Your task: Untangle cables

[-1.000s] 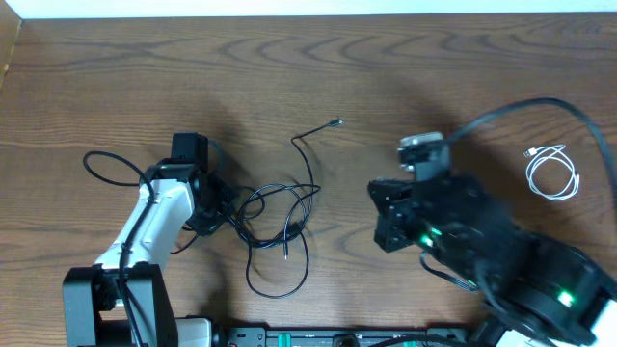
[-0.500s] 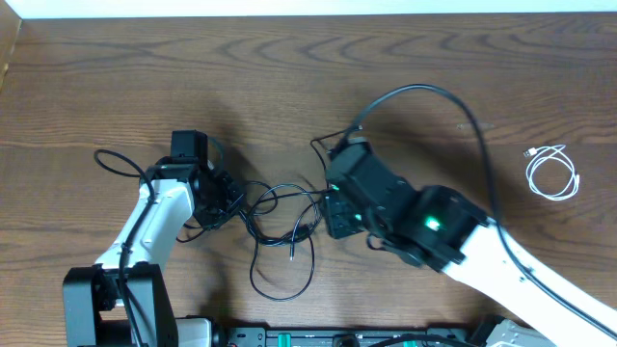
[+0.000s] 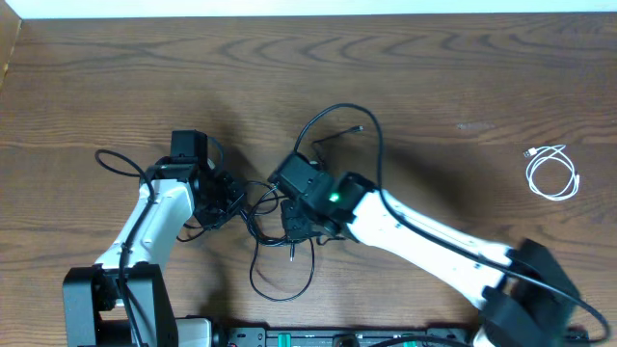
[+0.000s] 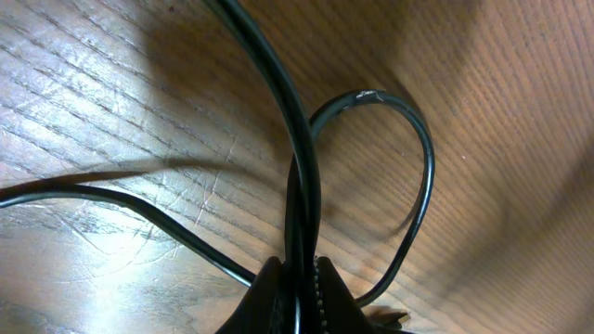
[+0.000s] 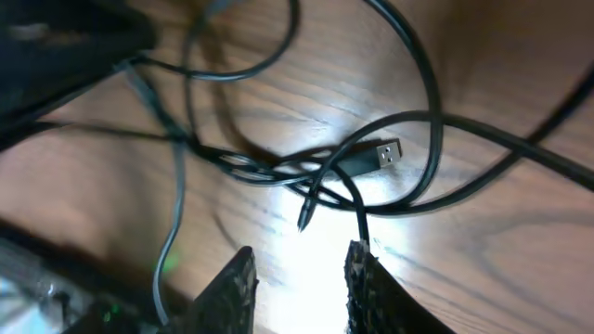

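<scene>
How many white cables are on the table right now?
1. A coiled white cable lies alone near the table's right edge, well apart from the black tangle at centre. The right arm covers some tabletop, so another could be hidden.

Dark brown wood-grain table [image 3: 434, 87], pale strip [image 3: 289, 8] along its far edge, soft shadows

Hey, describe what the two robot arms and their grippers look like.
The left arm and right arm have white tubular links with black joints and wrist housings. The right wrist carries a lit green light and a thick black supply lead that loops off it. The fingers are dark and tapered.
</scene>
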`<state>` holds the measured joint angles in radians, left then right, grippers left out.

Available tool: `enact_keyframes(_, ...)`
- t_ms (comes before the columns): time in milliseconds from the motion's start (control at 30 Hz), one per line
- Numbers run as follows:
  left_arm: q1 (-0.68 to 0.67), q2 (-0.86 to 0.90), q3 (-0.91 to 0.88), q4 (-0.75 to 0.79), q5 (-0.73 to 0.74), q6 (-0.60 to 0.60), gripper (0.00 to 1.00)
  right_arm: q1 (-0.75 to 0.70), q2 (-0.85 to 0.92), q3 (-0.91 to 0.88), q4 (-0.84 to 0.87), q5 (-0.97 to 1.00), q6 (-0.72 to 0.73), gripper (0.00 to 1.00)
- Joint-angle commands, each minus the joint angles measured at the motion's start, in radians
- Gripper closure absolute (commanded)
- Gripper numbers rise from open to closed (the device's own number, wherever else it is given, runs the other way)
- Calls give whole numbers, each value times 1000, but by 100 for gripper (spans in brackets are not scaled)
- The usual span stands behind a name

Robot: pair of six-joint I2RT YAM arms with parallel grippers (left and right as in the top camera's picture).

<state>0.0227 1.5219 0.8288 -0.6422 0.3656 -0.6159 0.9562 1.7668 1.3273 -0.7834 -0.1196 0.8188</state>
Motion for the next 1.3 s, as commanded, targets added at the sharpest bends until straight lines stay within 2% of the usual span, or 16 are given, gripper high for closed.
enact_keyframes(0, 2, -7, 10, 0, 12, 17, 92, 2, 79, 5, 44, -2, 105, 72)
enact_keyframes(133, 2, -7, 10, 0, 12, 17, 92, -2, 152, 5, 122, 38, 114, 71)
enact_keyframes(333, 2, -7, 10, 2, 12, 17, 92, -2, 206, 5, 128, 77, 154, 65)
enact_keyframes(533, 2, -7, 10, 3, 12, 17, 92, 2, 246, 5, 208, 83, 154, 61)
enact_keyframes(767, 2, -7, 10, 4, 12, 17, 92, 20, 258, 5, 212, 80, 153, 55)
enact_keyframes(933, 2, -7, 10, 4, 12, 17, 92, 63, 283, 5, 215, 111, 153, 55)
enact_keyframes(1000, 2, -7, 10, 4, 12, 17, 92, 77, 294, 5, 214, 141, 153, 61)
enact_keyframes(1133, 2, -7, 10, 4, 12, 17, 92, 93, 299, 5, 216, 151, 124, 99)
enact_keyframes(1200, 2, -7, 10, 4, 12, 17, 89, 91, 291, 6, 212, 141, 80, 99)
enact_keyframes(1267, 2, -7, 10, 4, 12, 17, 76, 85, 270, 6, 211, 127, 69, 99)
